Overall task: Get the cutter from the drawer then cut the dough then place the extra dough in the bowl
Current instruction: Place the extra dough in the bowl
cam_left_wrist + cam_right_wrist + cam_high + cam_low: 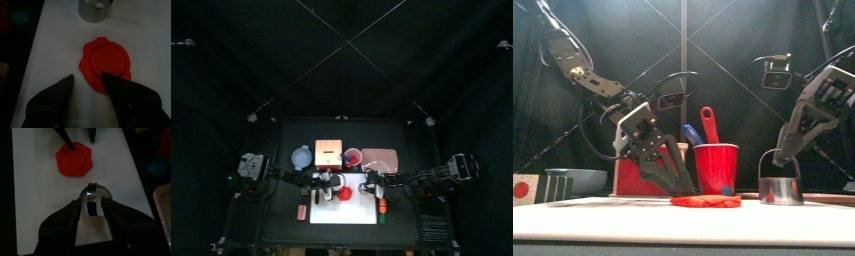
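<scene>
We see a small black table [281, 140] closed in by black curtains: the back curtain [342, 50] at twelve o'clock, side curtains [209, 130] at nine and three o'clock. All around the table the booth lies dark.

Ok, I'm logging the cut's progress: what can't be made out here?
- Whether the dough is cut through: the left wrist view shows only a groove.
- Inside the bowl: too small in the top view; the front view looks level at its side.
- Whether the drawer is open: the left gripper partly hides it in the front view.
</scene>
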`<state>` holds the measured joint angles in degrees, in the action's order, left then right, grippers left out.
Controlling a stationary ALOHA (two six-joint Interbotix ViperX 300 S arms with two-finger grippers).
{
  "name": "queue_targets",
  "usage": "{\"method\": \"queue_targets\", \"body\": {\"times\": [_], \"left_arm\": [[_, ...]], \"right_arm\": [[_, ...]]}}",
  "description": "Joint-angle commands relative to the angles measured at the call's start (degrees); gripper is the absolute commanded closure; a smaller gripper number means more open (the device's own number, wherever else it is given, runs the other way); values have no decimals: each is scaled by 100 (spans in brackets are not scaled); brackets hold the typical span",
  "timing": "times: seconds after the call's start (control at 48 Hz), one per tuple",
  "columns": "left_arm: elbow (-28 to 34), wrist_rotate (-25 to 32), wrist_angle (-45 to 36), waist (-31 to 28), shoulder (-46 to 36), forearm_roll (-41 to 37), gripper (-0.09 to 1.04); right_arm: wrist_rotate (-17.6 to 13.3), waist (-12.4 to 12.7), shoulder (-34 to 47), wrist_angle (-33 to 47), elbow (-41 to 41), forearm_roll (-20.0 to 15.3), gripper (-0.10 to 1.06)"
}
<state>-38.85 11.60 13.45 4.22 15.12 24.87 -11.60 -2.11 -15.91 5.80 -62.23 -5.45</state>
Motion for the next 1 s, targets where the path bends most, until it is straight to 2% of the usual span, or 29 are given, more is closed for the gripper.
{"method": "queue_targets", "body": {"times": [0.021, 0.458, 0.75, 1.0], "left_arm": [[97, -9, 18, -18, -26, 53, 9], [79, -9, -325, -18, 9, 53, 10], [88, 0, -563, -18, 9, 44, 22], [105, -9, -598, -18, 44, 44, 25]], "right_arm": [[-9, 18, -62, 18, 114, 0, 20], [-9, 0, -62, 18, 123, -26, 20], [-9, 0, -62, 18, 123, -35, 20], [-9, 0, -62, 9, 132, -44, 20]]}}
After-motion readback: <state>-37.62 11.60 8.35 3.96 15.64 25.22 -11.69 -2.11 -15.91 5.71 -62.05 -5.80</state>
